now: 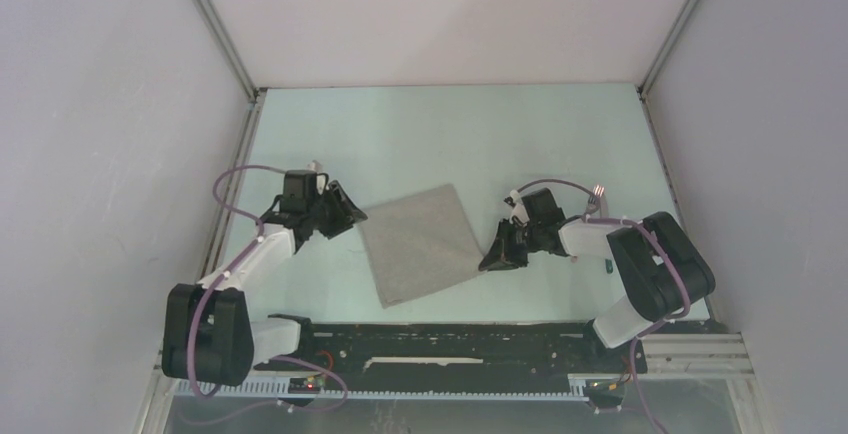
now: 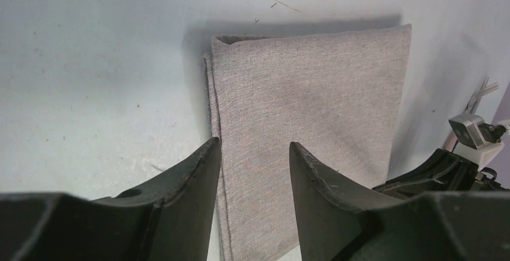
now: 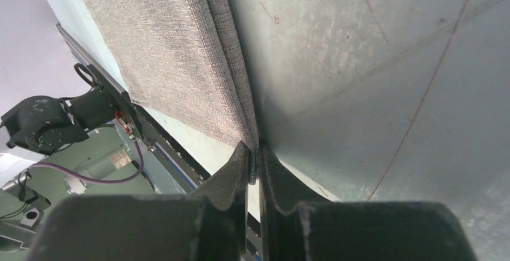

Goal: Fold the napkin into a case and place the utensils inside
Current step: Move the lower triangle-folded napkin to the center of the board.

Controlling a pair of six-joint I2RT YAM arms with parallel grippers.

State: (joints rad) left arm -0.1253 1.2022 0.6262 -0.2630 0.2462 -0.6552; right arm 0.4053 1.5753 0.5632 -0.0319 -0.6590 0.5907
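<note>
Since the napkin (image 1: 420,244) looks soft, limp and light, my right gripper (image 3: 254,150) pinches its layered edge, lower centre; my left gripper (image 2: 254,147) hangs open over the opposite edge.

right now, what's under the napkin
Only the pale table shows around the napkin, whose edge shows stacked folded layers. No bulge shows, but the cloth hides anything flat beneath.

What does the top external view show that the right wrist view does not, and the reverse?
Only the top external view shows the left gripper at the left corner of the napkin and fork tines beside the right arm. Only the right wrist view shows the right gripper shut on the napkin's layered edge. Both show the grey napkin on the table.
</note>
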